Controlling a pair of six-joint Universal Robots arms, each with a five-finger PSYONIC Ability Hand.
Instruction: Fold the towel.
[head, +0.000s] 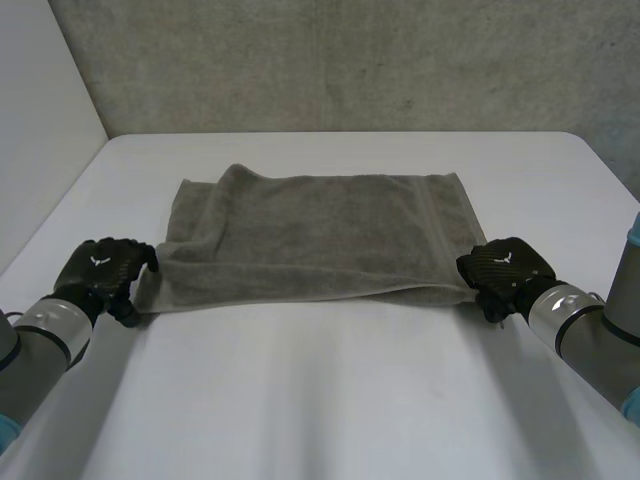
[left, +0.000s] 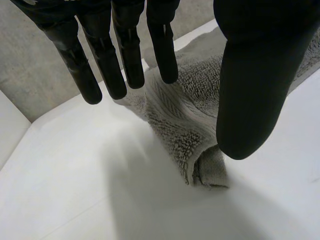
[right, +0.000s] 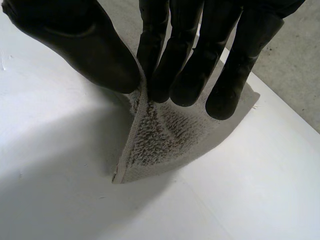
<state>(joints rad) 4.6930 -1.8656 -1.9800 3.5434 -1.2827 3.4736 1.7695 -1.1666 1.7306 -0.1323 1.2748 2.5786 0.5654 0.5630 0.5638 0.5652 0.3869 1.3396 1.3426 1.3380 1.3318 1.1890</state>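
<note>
I see my right hand (head: 508, 268) pinching its near towel (head: 320, 235) corner; left hand (head: 100, 270) fingers (left: 125, 55) straddle theirs, straight; towel spans crosswise between.

1. I read this as a robotics lab test cell, not a home: my workspace is a plain white flat-topped table (head: 320, 400) with a rounded far corner
2. Behind it stands a rough, unpainted grey concrete wall (head: 350, 60), and a smooth white side panel (head: 40, 110) closes off my left
3. The grey-jointed metal left arm (head: 40, 330) and its matching right arm (head: 575, 315) reach in from the near edge
4. The prop on the table is a grey terry towel (head: 320, 235), set out squarely like a test piece
</note>
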